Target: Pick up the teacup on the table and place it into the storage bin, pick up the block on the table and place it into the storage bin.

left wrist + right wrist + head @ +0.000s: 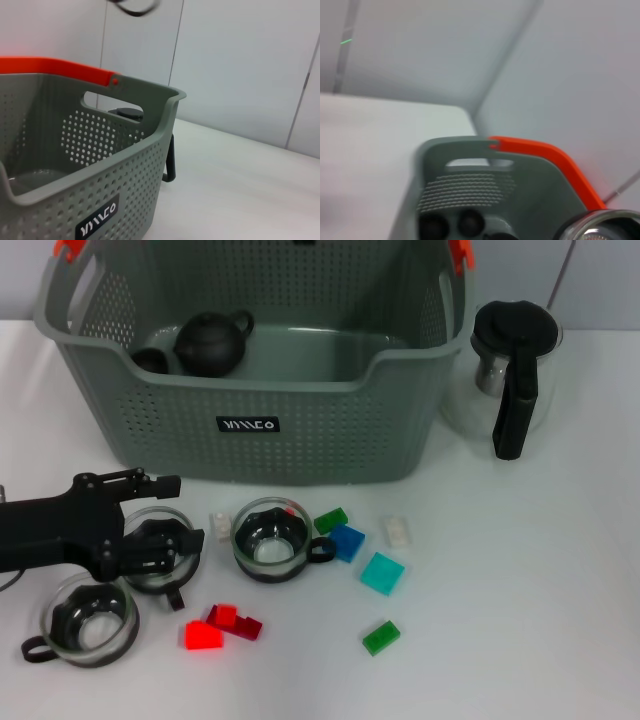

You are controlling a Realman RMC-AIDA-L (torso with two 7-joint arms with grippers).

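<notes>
Three glass teacups with black holders stand in front of the storage bin (300,440): one at the near left (85,620), one in the middle (160,555) and one to its right (270,540). My left gripper (165,512) reaches in from the left and is open, one finger lying over the middle teacup and the other beyond its far rim. Several blocks lie nearby, among them a red block (203,636), a blue block (347,542), a cyan block (382,573) and a green block (381,637). The right gripper is out of view.
A black teapot (212,342) and a dark cup (150,360) sit inside the bin. A glass pitcher with a black handle (510,370) stands right of the bin. The left wrist view shows the bin's front wall (100,175); the right wrist view shows its orange handle clip (545,155).
</notes>
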